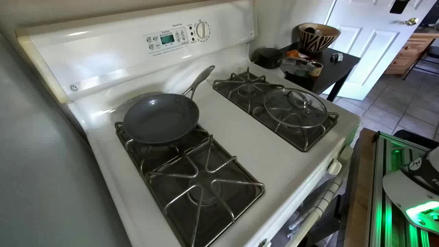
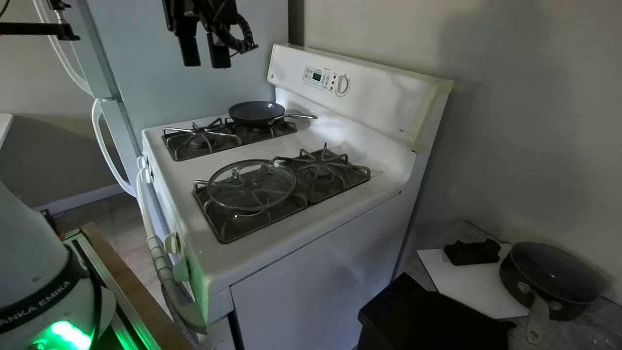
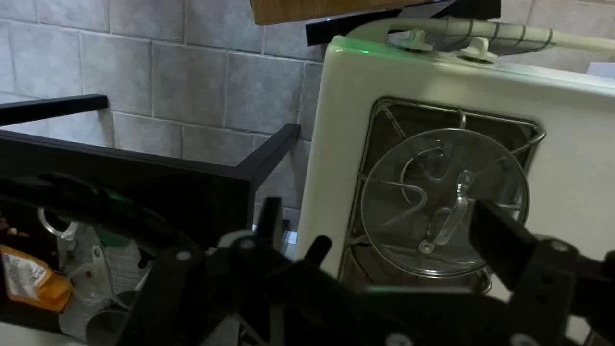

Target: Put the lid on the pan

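A kitchen, with gas stove (image 1: 236,133) and fridge (image 2: 170,92).

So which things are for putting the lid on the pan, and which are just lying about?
For the job:
clear glass lid, on the stove
dark grey frying pan, on the stove too
the robot's jaws, open and holding nothing

Just lying about:
zebra-striped bowl
orange packet
dark saucepan

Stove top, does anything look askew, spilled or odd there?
The glass lid looks a little out of place: it lies on a front burner grate while the pan sits uncovered at the back. No spill stands out.
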`<state>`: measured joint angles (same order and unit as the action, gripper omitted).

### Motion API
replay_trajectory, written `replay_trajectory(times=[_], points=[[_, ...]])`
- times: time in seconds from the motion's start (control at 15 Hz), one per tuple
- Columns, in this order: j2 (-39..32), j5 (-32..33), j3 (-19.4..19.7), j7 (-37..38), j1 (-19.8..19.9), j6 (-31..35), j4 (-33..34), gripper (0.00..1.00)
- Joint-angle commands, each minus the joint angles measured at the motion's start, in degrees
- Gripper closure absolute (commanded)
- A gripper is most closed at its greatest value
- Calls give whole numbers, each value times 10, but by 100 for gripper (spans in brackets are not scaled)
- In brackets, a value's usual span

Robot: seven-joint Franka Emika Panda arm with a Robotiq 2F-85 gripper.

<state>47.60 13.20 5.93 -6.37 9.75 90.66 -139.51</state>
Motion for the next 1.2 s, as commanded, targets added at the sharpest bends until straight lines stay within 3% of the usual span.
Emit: replay_trajectory(times=[0.0,0.27,0.53,1.13], points=[[0,6,8,7,-13,-3,2,0],[0,6,8,7,-13,-3,2,0],[-42,-19,-2,68,-16,31,-19,0],[-124,-97,-12,105,-36,216,-99,0]])
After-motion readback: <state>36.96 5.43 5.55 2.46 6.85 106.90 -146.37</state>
